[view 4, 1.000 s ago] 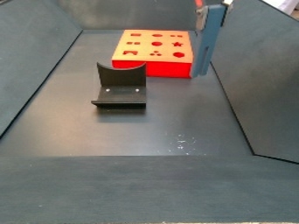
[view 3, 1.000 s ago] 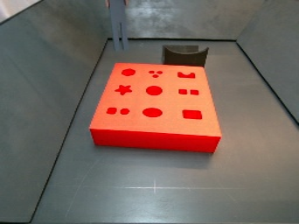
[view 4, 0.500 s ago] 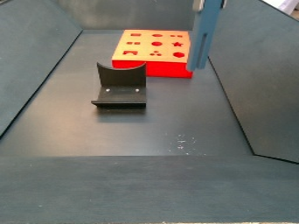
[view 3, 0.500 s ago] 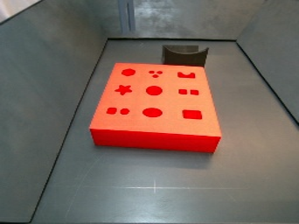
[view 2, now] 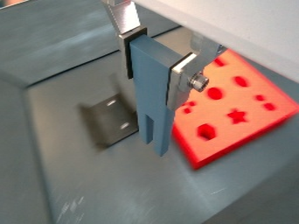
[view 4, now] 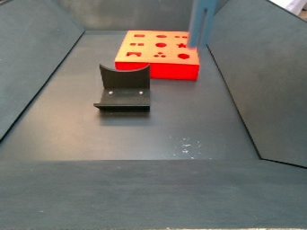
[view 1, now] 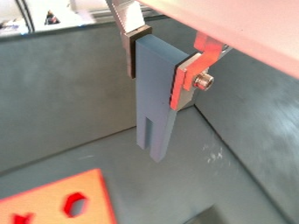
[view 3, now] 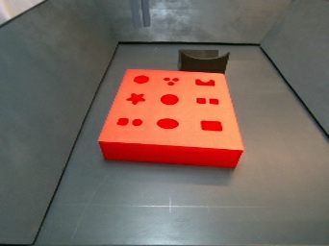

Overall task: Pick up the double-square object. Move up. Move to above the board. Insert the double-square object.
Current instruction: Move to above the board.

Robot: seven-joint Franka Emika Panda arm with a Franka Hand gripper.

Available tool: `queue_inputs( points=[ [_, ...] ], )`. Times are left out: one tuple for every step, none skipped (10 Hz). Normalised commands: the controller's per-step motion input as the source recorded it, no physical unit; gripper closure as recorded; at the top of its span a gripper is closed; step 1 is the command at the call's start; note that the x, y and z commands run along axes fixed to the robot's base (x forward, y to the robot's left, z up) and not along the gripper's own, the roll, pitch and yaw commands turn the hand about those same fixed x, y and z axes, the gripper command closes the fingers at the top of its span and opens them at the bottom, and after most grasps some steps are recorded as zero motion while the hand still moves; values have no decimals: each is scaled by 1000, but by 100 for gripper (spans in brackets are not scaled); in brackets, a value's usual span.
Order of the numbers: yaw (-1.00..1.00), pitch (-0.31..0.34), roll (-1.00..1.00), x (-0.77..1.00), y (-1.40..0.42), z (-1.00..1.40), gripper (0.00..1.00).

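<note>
My gripper [view 1: 162, 63] is shut on the double-square object [view 1: 158, 114], a tall grey-blue peg hanging upright between the silver fingers; both wrist views show this grip [view 2: 158, 61]. The peg [view 2: 155, 105] is high above the floor. In both side views only its lower part shows at the top edge [view 3: 141, 12] [view 4: 203, 22], and the gripper itself is out of frame. The red-orange board [view 3: 180, 142] with darker shaped cutouts lies flat on the floor, also seen in the other views [view 4: 162, 70] [view 2: 263, 122] [view 1: 35, 210]. The peg hangs beyond the board's far edge, beside the fixture.
The dark fixture [view 3: 203, 61] stands on the floor just beyond the board, and it shows in the other views too [view 4: 122, 88] [view 2: 107, 122]. Grey walls slope up around the dark floor on all sides.
The peg has risen in both side views. The gripper, seen at the top a second ago, has left the frame upward.
</note>
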Motion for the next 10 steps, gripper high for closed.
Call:
queue_inputs(
  points=[
    [-1000, 235, -229, 203, -1000, 268, 100],
    [-974, 298, -219, 210, -1000, 265, 100],
    [-695, 284, -153, 222, -1000, 265, 100],
    [-445, 258, -121, 236, -1000, 266, 100],
    [-265, 222, -87, 245, -1000, 267, 100],
    [-95, 178, -45, 260, -1000, 270, 100],
    [-15, 149, -24, 272, -1000, 271, 100],
    [-13, 127, -10, 290, -1000, 273, 100],
    [7, 130, -4, 262, -821, 229, 100],
    [7, 127, 3, 221, -627, 180, 100]
  ],
)
